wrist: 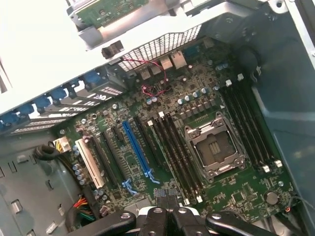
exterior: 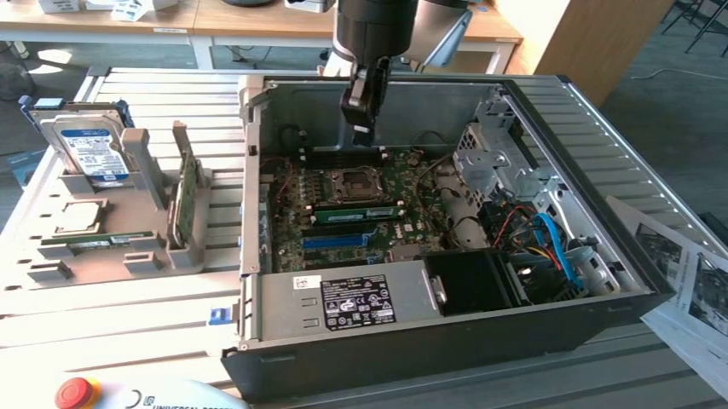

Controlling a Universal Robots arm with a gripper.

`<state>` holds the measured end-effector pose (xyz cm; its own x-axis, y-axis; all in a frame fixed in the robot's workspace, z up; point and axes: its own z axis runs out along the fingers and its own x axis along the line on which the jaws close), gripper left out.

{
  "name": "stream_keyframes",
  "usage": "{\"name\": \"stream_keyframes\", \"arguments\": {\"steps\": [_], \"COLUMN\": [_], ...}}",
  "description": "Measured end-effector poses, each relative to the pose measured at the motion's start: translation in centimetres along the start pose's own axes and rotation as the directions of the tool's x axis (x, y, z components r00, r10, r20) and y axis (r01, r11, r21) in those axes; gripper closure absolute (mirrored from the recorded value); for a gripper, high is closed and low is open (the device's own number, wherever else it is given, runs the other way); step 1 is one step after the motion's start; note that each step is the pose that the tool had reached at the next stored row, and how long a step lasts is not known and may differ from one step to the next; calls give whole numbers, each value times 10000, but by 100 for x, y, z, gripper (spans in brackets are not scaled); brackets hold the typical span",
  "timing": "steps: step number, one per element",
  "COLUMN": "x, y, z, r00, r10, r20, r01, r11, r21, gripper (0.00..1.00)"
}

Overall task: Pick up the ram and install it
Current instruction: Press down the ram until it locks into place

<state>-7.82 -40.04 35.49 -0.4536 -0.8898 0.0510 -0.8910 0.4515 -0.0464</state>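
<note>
Ram (exterior: 358, 213): long narrow green stick, dark chips barely showing along its face. Sits centre of frame inside open case, on motherboard (exterior: 341, 243), standing on edge in slot just below CPU socket (exterior: 350, 181). Runs left-right across frame, level, parallel to blue slot (exterior: 339, 241) nearer camera. Whether fully seated, cannot tell.

2nd ram (exterior: 105, 242): same thin green strip, left of frame, lying in grey tray (exterior: 170, 256) outside case.

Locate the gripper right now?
In the exterior view the gripper, shut, hangs inside the open PC case near its back wall, above the black memory slots just behind the CPU socket.
</note>
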Motion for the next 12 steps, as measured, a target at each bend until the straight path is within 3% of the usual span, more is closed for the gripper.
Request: {"name": "stream_keyframes", "arguments": {"steps": [6,12], "x": [-1,-1], "y": [0,1], "z": [7,15], "r00": [9983,9930], "r10": [588,1182], "r20": [-25,-54], "r01": [-588,-1182], "r11": [9983,9930], "r21": [-26,-51], "gripper": [89,89]}}
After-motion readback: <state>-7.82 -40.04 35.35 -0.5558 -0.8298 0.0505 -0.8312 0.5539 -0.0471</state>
